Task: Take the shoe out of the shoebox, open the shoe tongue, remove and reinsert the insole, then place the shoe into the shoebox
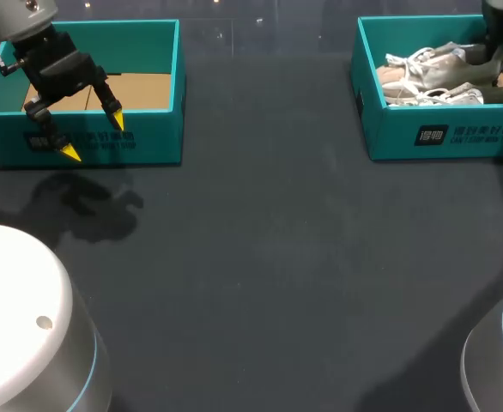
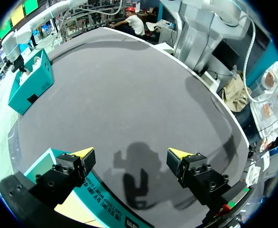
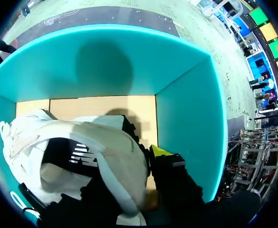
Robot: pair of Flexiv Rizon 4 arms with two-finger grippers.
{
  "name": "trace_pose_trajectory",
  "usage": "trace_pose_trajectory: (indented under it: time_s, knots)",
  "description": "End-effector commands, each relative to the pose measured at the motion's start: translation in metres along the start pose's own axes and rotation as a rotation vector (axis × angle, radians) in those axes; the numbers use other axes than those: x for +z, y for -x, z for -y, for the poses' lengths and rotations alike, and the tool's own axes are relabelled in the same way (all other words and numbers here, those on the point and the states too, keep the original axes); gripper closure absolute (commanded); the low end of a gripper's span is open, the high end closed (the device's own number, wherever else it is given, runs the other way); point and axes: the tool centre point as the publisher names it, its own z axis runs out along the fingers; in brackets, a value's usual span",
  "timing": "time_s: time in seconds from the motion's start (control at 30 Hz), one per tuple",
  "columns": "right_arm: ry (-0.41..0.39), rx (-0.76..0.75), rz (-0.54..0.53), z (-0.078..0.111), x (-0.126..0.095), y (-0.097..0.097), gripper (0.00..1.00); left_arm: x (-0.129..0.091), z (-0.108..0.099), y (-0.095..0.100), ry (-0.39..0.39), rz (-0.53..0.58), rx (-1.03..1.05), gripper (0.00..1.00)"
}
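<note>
Two pale lace-up shoes point(image 1: 432, 77) lie side by side in a teal shoebox point(image 1: 440, 137) at the far right of the table point(image 1: 260, 257), filling most of its floor. The right gripper point(image 1: 495, 53) is lowered inside this box at the shoes' heel end. In the right wrist view the nearer shoe point(image 3: 82, 142) shows its open collar and dark inside. Its padded heel rim rests right against the gripper's one visible yellow tip, and a strip of tan cardboard floor and the box's end wall lie just ahead. The other tip is hidden behind the shoe, so whether the gripper is clamped on it cannot be told.

Well apart, at the far left of the table, stands a second teal box point(image 1: 153, 129), with only its bare tan cardboard floor showing inside. The left gripper point(image 1: 91, 137) hangs above this box's front wall with its fingers spread wide and nothing between them. In the left wrist view one finger is over the wall's edge, the other over dark tabletop.
</note>
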Motion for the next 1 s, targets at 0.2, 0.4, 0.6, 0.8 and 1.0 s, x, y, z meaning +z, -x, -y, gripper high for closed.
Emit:
trace_pose_trajectory:
  time_s: [0.2,0.4,0.6,0.8,1.0]
  knots:
    - [-0.002,0.01,-0.002,0.0,-0.008,-0.001,0.55,0.0,0.0,0.0,0.002,-0.001,0.001,0.0]
    - [-0.003,0.023,-0.004,0.002,-0.017,-0.001,0.5,0.0,0.0,0.0,0.002,-0.001,0.001,0.0]
    - [-0.004,0.043,-0.005,0.004,-0.035,0.001,0.04,0.0,0.0,0.0,0.002,-0.001,0.001,0.0]
    - [0.015,0.062,-0.012,0.01,-0.07,0.003,0.0,0.0,0.0,0.0,0.002,-0.001,0.001,0.0]
    - [-0.001,0.066,-0.014,0.023,-0.106,0.0,0.0,0.0,0.0,0.0,0.002,-0.001,0.001,0.0]
